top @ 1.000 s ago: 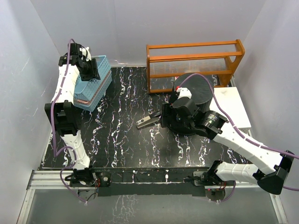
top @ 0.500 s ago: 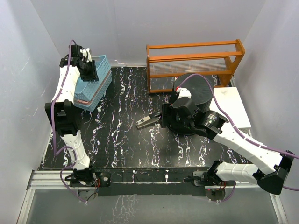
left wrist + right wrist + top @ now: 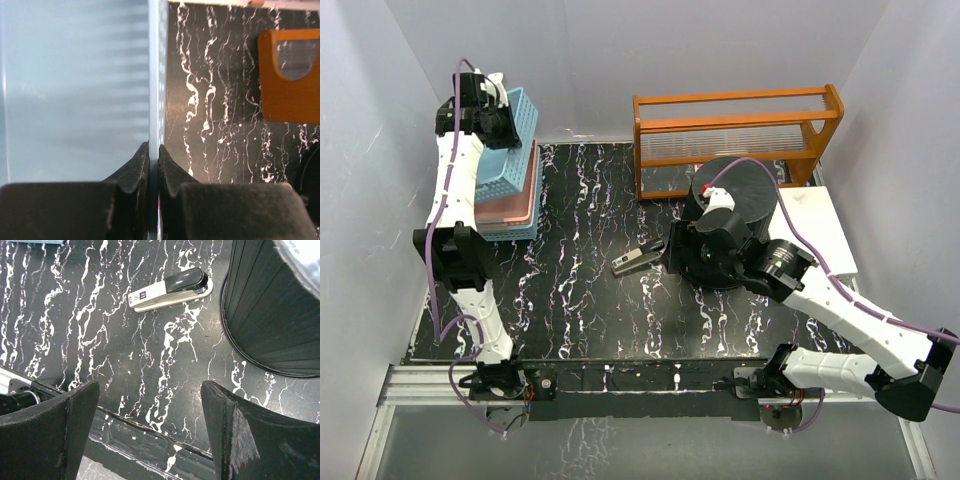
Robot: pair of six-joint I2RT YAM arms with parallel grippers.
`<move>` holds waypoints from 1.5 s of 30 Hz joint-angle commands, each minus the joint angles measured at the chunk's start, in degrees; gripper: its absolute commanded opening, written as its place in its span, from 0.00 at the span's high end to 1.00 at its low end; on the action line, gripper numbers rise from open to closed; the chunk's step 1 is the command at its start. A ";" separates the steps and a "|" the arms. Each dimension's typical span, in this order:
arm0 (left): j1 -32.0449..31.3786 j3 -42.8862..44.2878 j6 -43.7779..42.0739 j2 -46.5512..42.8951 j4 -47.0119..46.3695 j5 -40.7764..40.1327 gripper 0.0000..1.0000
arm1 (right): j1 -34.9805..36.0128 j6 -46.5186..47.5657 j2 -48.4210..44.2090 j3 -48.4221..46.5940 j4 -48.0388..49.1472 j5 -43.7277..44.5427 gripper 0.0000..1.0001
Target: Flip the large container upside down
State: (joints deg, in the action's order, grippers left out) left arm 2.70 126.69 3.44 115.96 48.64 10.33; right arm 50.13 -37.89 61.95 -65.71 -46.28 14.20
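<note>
A black ribbed bucket stands on the table at back right with a flat closed face upward; its side shows in the right wrist view (image 3: 272, 310). My right gripper (image 3: 669, 256) hangs open just left of it, over bare tabletop (image 3: 150, 390), touching nothing. My left gripper (image 3: 496, 126) is raised at the far back left and is shut on the thin wall of a blue perforated basket (image 3: 518, 132). That basket wall (image 3: 154, 75) runs edge-on between the closed fingers of the left gripper (image 3: 154, 147).
A pink basket (image 3: 509, 200) lies on another basket at the table's left edge. A black-and-white stapler (image 3: 632, 261) (image 3: 170, 288) lies mid-table near my right fingers. A wooden rack (image 3: 735, 135) (image 3: 290, 75) stands at the back, a white board (image 3: 815, 225) at right.
My left gripper has shut on the blue basket's wall and lifted it off the stack toward the back left, uncovering the pink basket. The right arm has hardly moved.
</note>
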 commanded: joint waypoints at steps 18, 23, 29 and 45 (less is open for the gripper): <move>-5.65 -38.69 36.59 -35.93 -39.45 37.58 1.00 | -0.12 1.36 -6.03 0.01 11.00 0.97 0.16; -9.07 -56.33 52.86 -44.00 -59.90 37.27 1.00 | -0.11 1.26 -5.24 -0.64 11.50 -0.17 0.15; -10.43 -68.37 61.28 -44.94 -71.06 36.71 1.00 | -0.06 2.59 -4.51 -1.18 12.05 -3.06 0.14; -10.22 -81.10 63.07 -43.80 -74.47 35.01 1.00 | -0.06 4.23 -3.24 -2.02 11.26 -6.71 0.13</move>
State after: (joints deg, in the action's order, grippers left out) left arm -7.62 48.36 65.63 73.45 -21.26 44.77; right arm 50.13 -34.57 59.64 -65.80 -37.43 7.31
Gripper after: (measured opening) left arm 0.043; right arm 0.872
